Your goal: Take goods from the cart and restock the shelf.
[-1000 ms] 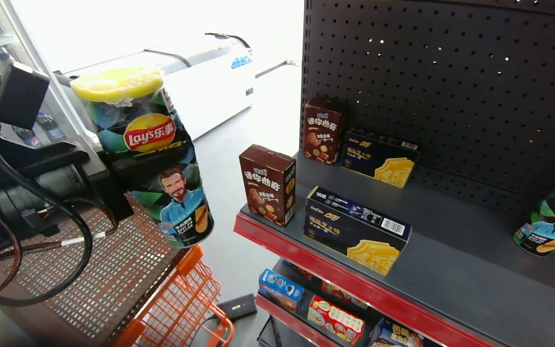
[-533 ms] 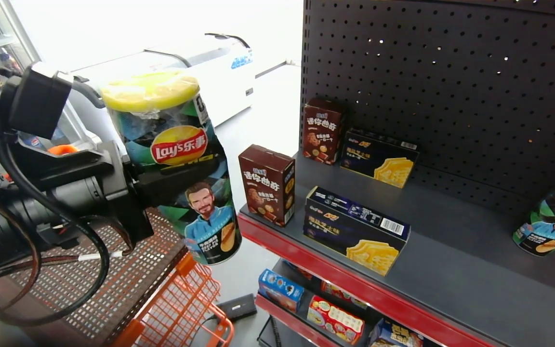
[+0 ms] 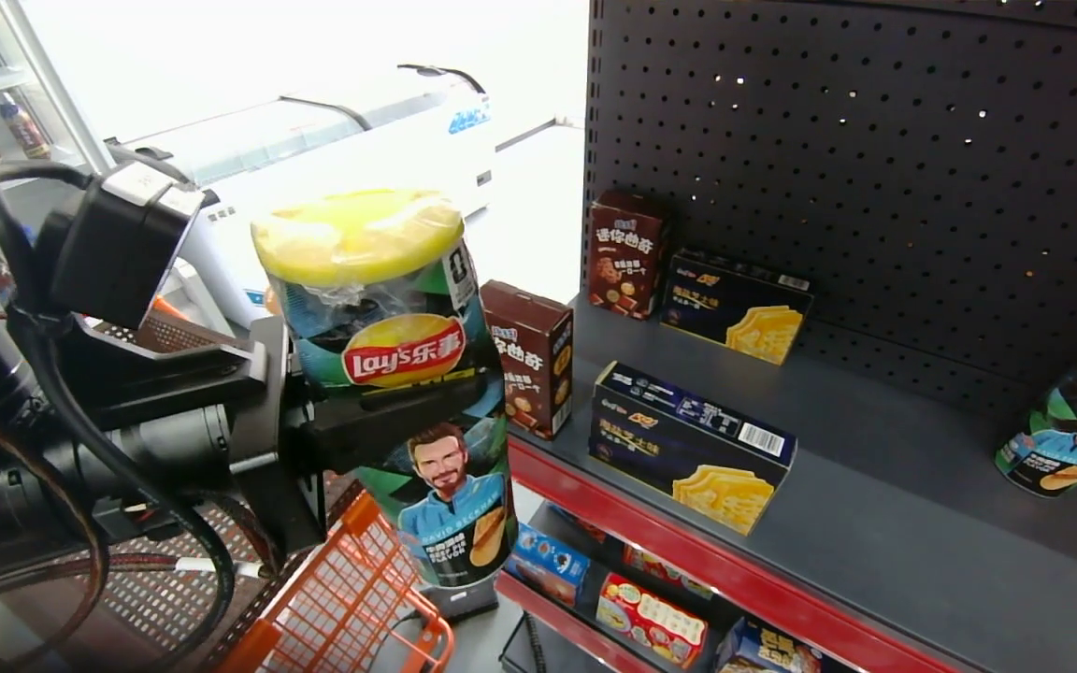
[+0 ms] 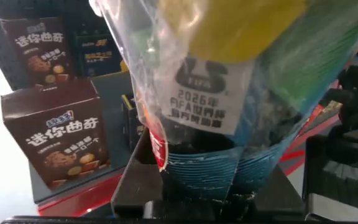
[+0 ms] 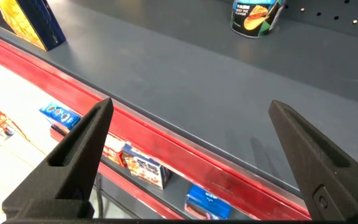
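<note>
Head view: the left gripper (image 3: 394,432) is squeezing the chip can (image 3: 375,308) tight by the shelf's (image 3: 875,523) front left corner. The right gripper (image 5: 190,112) is holding its fingers (image 5: 73,155) wide apart.

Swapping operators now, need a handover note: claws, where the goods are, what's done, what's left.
Left claw: shut on the chip can, lid up, in the air off the left end of the shelf, by the orange cart.
Right claw: open, empty, over the shelf's front edge.
Done: second chip can, brown boxes and blue boxes stand on the shelf.
Left: set the held can on the shelf's bare middle, release.
</note>
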Tool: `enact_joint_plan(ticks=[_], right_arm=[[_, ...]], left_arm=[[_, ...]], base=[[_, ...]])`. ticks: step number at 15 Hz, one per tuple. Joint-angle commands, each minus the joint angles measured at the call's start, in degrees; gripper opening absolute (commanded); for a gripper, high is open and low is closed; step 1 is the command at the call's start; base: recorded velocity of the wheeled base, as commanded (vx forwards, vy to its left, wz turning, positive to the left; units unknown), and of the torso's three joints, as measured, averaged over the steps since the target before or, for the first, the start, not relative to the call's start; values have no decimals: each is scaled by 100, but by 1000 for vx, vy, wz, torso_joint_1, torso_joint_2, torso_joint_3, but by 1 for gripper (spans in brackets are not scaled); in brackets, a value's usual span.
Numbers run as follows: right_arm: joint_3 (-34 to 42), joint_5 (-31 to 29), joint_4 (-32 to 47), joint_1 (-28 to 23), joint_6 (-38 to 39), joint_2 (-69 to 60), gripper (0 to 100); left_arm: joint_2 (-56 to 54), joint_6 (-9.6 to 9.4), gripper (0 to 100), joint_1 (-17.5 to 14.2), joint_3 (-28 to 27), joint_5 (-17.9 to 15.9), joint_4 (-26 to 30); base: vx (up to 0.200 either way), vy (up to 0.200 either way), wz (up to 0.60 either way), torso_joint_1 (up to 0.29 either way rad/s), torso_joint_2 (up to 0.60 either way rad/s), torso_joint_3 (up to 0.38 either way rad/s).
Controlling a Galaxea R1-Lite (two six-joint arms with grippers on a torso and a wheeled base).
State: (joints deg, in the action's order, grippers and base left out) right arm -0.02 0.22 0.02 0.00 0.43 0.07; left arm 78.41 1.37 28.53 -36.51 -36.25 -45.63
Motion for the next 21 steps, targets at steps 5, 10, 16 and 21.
enact_joint_plan(ticks=[5, 10, 16, 21], right_arm=[[2, 4, -2, 0, 1, 1, 100], [2, 4, -2, 0, -8, -7, 100], [2, 4, -2, 0, -8, -7, 100], [-6, 13, -2, 0, -8, -7, 100]], left_arm=[[-10, 13, 0, 654, 259, -75, -7], [8, 4, 0, 654, 267, -84, -25], [-10, 4, 0, 654, 250, -215, -104], [-10, 13, 0, 654, 267, -444, -201]], base=[[0, 0, 0, 0, 0, 0], [0, 0, -120, 0, 0, 0], [0, 0, -600, 2, 1, 6], [0, 0, -600, 1, 1, 2]])
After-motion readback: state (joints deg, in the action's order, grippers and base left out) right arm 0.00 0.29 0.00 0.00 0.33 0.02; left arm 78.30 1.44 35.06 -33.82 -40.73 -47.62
